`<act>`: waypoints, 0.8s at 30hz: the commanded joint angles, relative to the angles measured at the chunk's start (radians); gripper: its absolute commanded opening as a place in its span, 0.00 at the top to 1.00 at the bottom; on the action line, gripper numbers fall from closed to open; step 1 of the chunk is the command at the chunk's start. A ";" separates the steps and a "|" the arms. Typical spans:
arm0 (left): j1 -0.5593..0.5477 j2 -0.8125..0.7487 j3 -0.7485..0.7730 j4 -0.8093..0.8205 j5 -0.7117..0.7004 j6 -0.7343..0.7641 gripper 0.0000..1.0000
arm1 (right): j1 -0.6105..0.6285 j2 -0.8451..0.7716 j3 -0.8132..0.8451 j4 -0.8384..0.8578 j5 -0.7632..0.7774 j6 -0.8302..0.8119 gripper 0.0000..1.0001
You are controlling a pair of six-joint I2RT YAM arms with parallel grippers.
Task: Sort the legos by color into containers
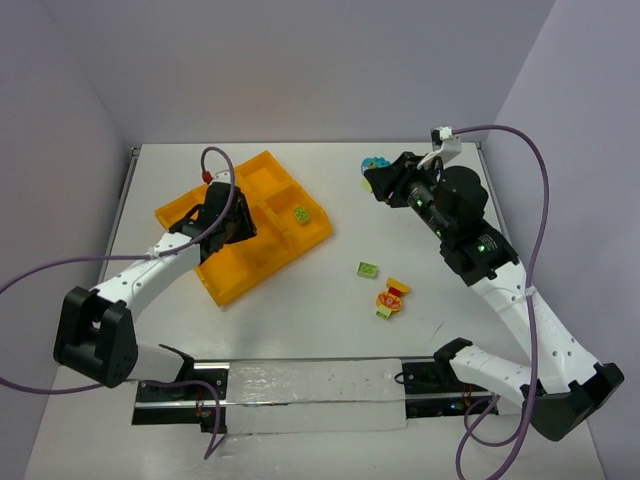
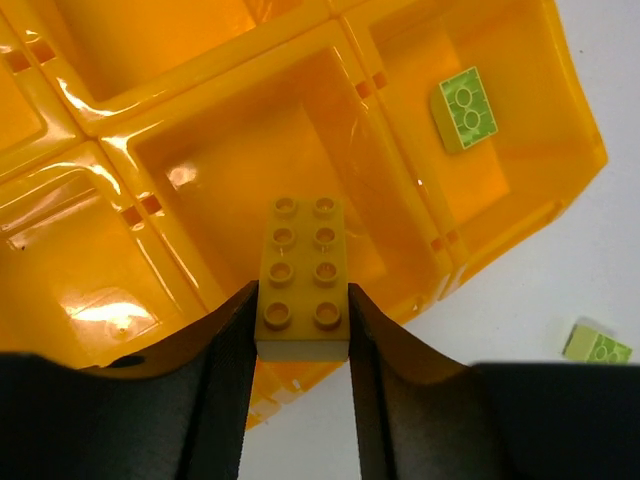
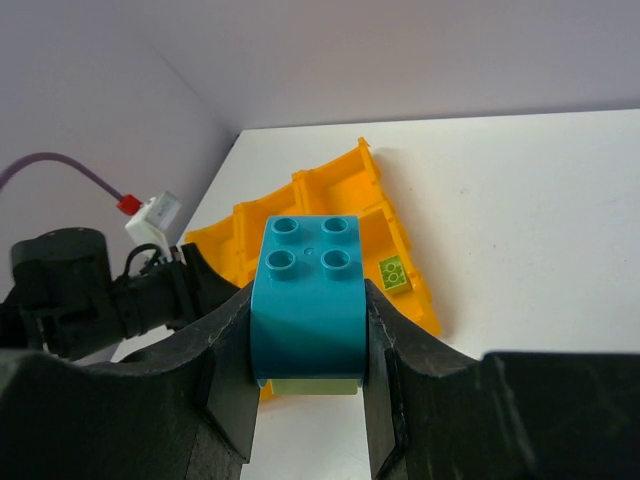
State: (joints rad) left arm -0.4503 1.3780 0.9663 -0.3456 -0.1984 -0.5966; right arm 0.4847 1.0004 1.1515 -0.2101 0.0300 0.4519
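**A:** Where are the legos at this moment?

**B:** One yellow brick (image 2: 303,250) is clamped in the left gripper (image 2: 303,300), with its studs toward the wrist camera. It hangs over the tray (image 2: 100,120), above the compartment just beside the one where a light green brick (image 2: 465,109) lies. The right gripper (image 3: 307,335) is closed around a teal brick (image 3: 305,290), and a light green piece (image 3: 310,386) seems to be stuck under it. This one is held high over the far part of the surface (image 1: 330,330), to the right of the tray.

**A:** And the rest?

**B:** A loose green brick (image 1: 368,268) and a mixed clump (image 1: 391,298) of yellow, red, orange and green lie on the surface between the two arms.

**A:** So which step is in hand?

**B:** I judge it is the placing of the yellow brick. The next move calls for opening the left gripper, so that the brick drops inside that compartment and not on a dividing wall. How high it is above the floor of the tray, I cannot tell.

**A:** And the right arm?

**B:** It must carry the teal brick to a different compartment. Because the green piece is attached, I think the two colours need to be pulled apart first. Otherwise the sorting will be wrong.
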 commanded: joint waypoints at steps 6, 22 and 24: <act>-0.021 0.082 0.102 0.029 0.018 0.016 0.12 | 0.006 -0.007 0.009 0.019 -0.021 -0.013 1.00; 0.042 -0.198 0.154 0.366 1.008 0.038 0.31 | -0.008 0.101 -0.008 0.153 -0.653 0.012 1.00; 0.044 -0.228 0.046 0.655 1.180 -0.102 0.31 | -0.015 0.139 0.010 0.196 -0.790 0.064 1.00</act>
State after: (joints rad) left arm -0.4107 1.1849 1.1705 -0.1803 0.4493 -0.5006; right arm 0.4827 1.0978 1.1410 -0.1780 -0.3813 0.4240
